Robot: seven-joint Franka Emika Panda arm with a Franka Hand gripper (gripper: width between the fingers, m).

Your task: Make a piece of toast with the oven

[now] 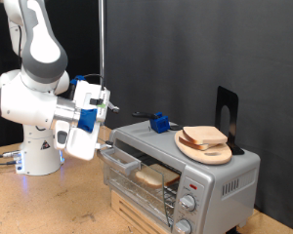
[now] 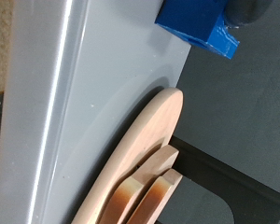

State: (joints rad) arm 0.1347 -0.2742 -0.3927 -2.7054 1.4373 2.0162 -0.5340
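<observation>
Black backdrop behind, claw sits just beside the oven; its jaws are fully open, so I'd keep it level with the toast ahead.

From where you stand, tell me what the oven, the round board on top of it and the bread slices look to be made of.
The oven: silver sheet metal, by its smooth satin sheen, with a door that looks like glass.
The round board: probably wood, pale tan, matte, with a rounded edge.
The bread slices: hard pale wood with browned edges; another slice lies inside the oven.
</observation>
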